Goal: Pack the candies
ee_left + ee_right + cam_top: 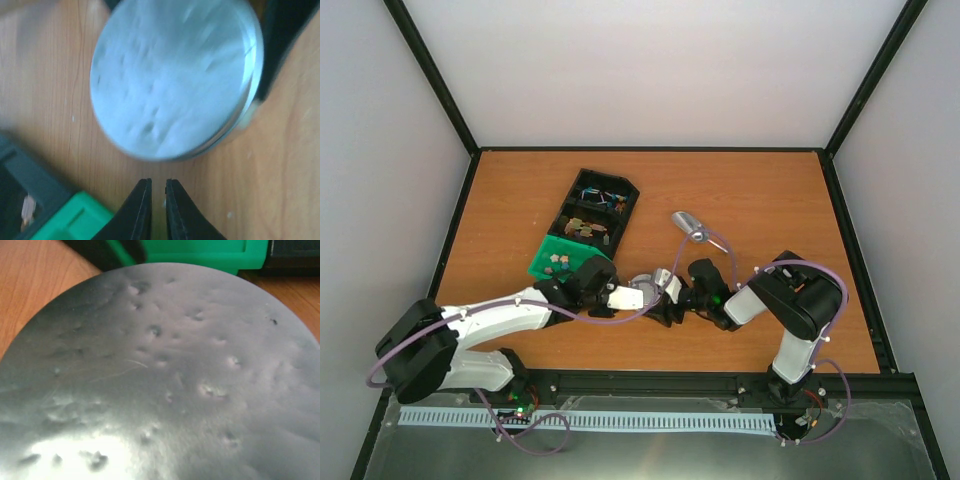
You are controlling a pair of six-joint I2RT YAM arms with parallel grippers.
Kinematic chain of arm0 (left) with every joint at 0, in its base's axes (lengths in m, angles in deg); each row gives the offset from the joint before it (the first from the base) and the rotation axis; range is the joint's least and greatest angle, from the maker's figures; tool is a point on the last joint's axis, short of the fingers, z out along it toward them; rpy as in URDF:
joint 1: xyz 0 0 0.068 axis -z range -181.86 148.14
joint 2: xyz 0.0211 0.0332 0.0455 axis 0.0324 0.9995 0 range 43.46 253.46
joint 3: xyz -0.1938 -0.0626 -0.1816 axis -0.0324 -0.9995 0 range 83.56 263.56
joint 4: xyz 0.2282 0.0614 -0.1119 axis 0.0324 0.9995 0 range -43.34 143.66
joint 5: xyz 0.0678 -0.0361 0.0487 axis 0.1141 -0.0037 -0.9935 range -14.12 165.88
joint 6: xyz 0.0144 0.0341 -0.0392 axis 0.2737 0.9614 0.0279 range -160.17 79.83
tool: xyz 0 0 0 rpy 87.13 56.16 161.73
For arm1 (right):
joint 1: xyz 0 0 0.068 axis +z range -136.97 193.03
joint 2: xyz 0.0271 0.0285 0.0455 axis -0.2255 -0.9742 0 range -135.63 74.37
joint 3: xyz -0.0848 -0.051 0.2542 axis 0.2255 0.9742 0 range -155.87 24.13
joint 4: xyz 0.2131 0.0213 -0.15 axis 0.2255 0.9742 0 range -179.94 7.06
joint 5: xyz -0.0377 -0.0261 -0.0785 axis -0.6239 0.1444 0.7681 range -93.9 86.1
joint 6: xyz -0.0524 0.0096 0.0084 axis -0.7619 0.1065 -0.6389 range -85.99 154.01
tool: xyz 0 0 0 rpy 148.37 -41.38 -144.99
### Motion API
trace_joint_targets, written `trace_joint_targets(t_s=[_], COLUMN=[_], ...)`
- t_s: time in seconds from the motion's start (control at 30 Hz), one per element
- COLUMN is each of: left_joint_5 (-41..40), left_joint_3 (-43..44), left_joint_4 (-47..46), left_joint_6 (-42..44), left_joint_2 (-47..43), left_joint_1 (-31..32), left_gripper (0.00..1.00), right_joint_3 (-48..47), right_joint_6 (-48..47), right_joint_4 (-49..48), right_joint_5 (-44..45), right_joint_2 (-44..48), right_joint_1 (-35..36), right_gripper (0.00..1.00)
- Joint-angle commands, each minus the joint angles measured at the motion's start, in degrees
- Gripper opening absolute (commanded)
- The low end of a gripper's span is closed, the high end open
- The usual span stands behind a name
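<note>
The candies (560, 263) are found lying loose on the green tray (545, 272), at the left of the table (740, 190) and just in front of the black tray (632, 192); none is seen in either gripper. The silver lid (175, 75) is seen between the two arms, on top of a round tin that stands on the table. The right gripper (668, 296) is judged to be clamped on it across its width, since one dark finger is seen against its rim in the left wrist view and its dented face fills the right wrist view. The left gripper (157, 182) is noted just short of the lid, its fingers pressed almost together with a thin slit between them and nothing pinched. A small silver scoop (690, 226) is seen lying beyond the grippers, well apart from the candies. The step in hand is judged to be lid handling, with no packing done. For the next move, the lid must be parked clear, the left fingers spread, and a fine pinch made on pieces that are very small; spillage is considered the main risk.
</note>
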Motion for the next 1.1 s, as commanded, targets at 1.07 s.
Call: trace_joint_targets(t_s=[1.07], left_joint_5=[6.17], left_joint_3=[5.47], left_joint_4=[-3.25], left_joint_6=[-3.36], left_joint_2=[2.94], left_joint_1=[10.85], left_gripper=[0.32], right_joint_3=[-0.01], right_joint_6=[-0.61], right_joint_4=[1.95], right_joint_5=[-4.09], right_joint_2=[-1.34], right_joint_1=[0.73], right_gripper=[0.33])
